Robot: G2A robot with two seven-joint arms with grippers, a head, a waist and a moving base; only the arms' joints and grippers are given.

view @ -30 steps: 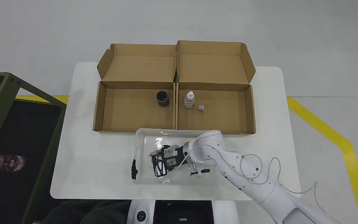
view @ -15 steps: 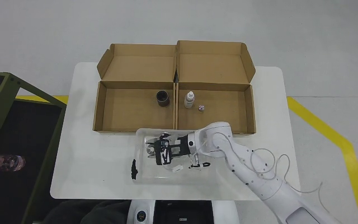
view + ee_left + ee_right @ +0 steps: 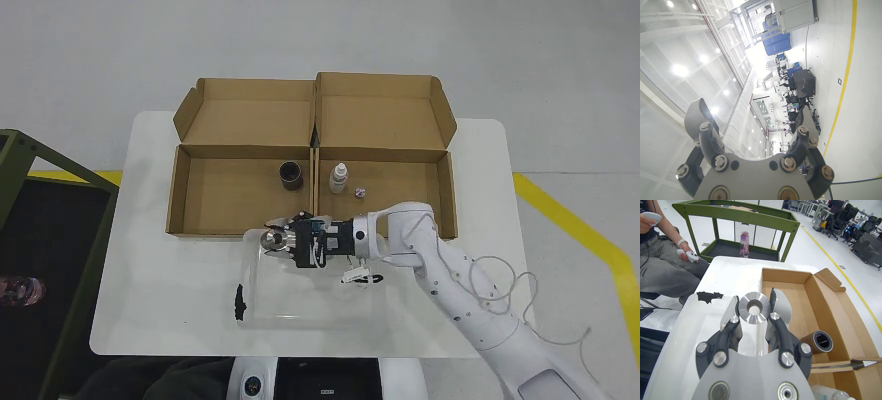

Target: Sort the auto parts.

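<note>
Right end effector [image 3: 754, 303] grips shiny silver ring [image 3: 763, 310], bevelled, central hole.

From where I stand, one white tabletop [image 3: 150, 290] carries two cardboard boxes [image 3: 240, 195] side by side and one clear tray [image 3: 290, 310]. One box holds one dark cylinder [image 3: 291, 176]. The other holds one white bottle [image 3: 340, 178] and one small round piece [image 3: 361, 191]. There is also one metal ring [image 3: 754, 310] and one black scrap [image 3: 239, 300] at the tray's edge. There are two claws, the right claw [image 3: 754, 300] and the left claw [image 3: 752, 107]. Beside the tabletop stands one green cart [image 3: 738, 220] with one pink bottle [image 3: 744, 245].
</note>
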